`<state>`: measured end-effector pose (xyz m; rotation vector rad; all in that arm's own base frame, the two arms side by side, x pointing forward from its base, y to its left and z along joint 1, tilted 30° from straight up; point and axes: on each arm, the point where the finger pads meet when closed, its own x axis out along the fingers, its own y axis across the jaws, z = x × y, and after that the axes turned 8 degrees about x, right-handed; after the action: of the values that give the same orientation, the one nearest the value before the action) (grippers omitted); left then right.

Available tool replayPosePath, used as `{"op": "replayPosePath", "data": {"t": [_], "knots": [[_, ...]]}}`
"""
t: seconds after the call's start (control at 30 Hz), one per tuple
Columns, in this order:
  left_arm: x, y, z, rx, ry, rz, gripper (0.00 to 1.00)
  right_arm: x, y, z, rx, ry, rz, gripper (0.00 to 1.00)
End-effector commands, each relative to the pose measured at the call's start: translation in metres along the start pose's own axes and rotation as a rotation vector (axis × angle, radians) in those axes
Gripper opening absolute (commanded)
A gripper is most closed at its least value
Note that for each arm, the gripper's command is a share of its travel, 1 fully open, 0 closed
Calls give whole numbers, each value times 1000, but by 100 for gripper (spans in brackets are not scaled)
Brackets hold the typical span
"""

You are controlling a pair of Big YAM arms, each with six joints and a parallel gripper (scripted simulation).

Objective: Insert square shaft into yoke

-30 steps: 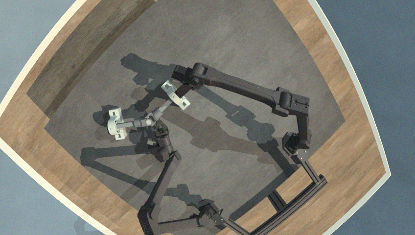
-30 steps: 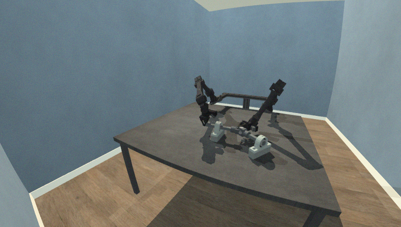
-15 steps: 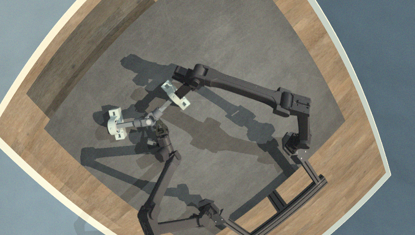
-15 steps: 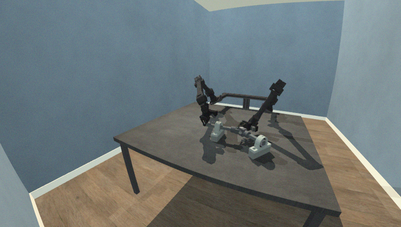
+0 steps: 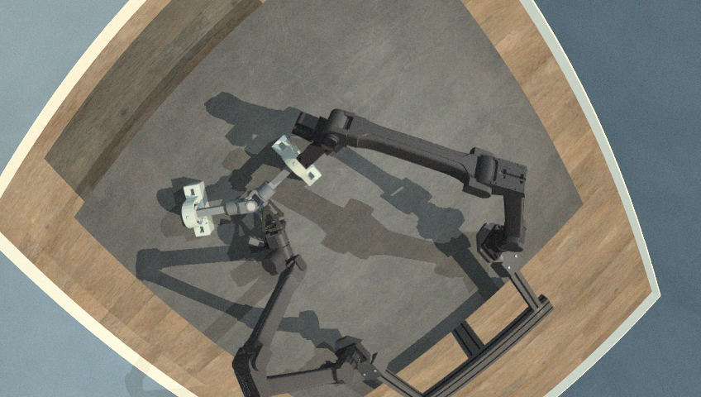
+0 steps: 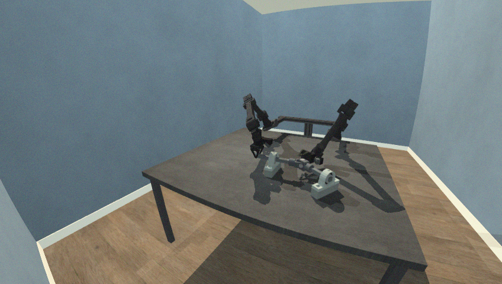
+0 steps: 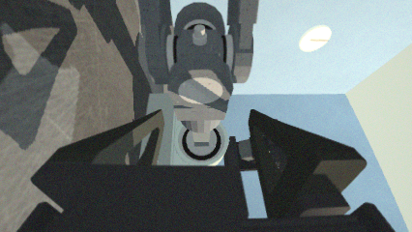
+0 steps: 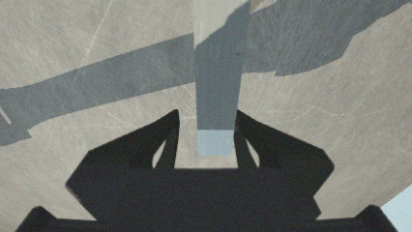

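Observation:
The universal joint (image 5: 252, 205) hangs between two white bearing blocks (image 5: 197, 208) (image 5: 296, 160). The grey square shaft (image 5: 278, 179) runs from the joint's free yoke through the far block. In the right wrist view the shaft's end (image 8: 217, 130) lies between my right gripper's (image 8: 207, 118) fingers, which stand open with a gap on one side. My right gripper (image 5: 309, 155) is at the far block. My left gripper (image 5: 265, 218) sits under the joint. In the left wrist view its fingers stand open on both sides of the yoke (image 7: 200, 92) without touching it.
The assembly also shows in the exterior view, with its blocks (image 6: 272, 164) (image 6: 325, 183) near the table's middle. The arms' black mounting frame (image 5: 497, 339) stands at the table's edge. The wooden floor lies around the table.

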<state>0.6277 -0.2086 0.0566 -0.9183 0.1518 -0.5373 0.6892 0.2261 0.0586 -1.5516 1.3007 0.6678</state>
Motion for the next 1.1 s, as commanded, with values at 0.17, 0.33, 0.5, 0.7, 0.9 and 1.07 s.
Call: {"op": "replayPosePath", "data": {"t": [0.17, 0.33, 0.5, 0.7, 0.9, 1.07], "knots": [[-11, -16, 18, -10, -32, -37, 77, -56, -11, 7, 35, -54, -83, 47], [-24, -12, 23, -11, -39, -30, 77, -61, -7, 5, 36, -56, -85, 47], [-36, -22, 18, -12, -31, -37, 77, -87, -16, 1, 47, -65, -101, 47], [-70, -10, 15, -4, -27, -16, 77, -75, -15, 15, 23, -42, -67, 64], [-58, -17, -3, 7, 4, -33, 77, -132, -24, 1, 47, -65, -101, 64], [-59, -10, -1, 8, -1, -21, 77, -64, -4, 8, 2, -11, -16, 64]]}}
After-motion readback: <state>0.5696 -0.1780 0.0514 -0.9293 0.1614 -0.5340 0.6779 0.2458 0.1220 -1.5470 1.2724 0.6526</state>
